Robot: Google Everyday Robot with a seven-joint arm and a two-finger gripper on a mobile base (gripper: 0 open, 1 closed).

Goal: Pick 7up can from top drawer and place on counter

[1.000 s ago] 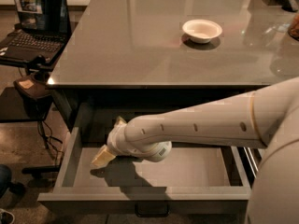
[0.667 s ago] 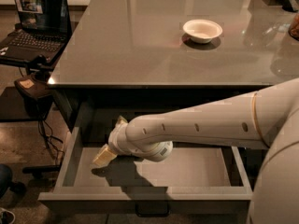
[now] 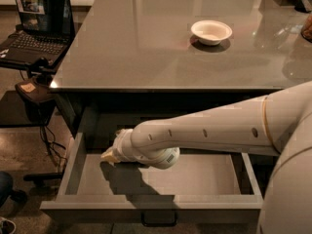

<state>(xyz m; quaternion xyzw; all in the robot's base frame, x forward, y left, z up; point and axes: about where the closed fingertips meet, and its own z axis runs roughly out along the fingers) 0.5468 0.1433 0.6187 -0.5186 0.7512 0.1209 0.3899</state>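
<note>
Reaching cream end effector (image 3: pixel 110 154) inside shallow grey metal top drawer (image 3: pixel 204 178).

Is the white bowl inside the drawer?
No, the white bowl sits up on the counter, while the gripper is down inside the open top drawer.

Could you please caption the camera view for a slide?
Arm reaches into the open top drawer, tool at its left; white bowl on the counter.
</note>
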